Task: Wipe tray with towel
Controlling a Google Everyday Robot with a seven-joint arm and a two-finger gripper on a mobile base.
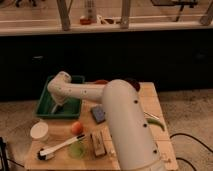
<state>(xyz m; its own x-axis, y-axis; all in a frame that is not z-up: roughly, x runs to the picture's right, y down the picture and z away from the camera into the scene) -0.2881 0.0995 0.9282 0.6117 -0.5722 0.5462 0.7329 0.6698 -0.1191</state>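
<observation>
A green tray sits at the left rear of the wooden table. My white arm reaches over the table from the lower right and bends down into the tray. The gripper is low inside the tray, near its middle, pointing down at the tray floor. The towel is not visible; it may be hidden under the gripper.
On the wooden table are a white bowl, an orange fruit, a blue-grey sponge, a white-handled brush, a green cup, a wooden block and a green item at the right. A dark counter stands behind.
</observation>
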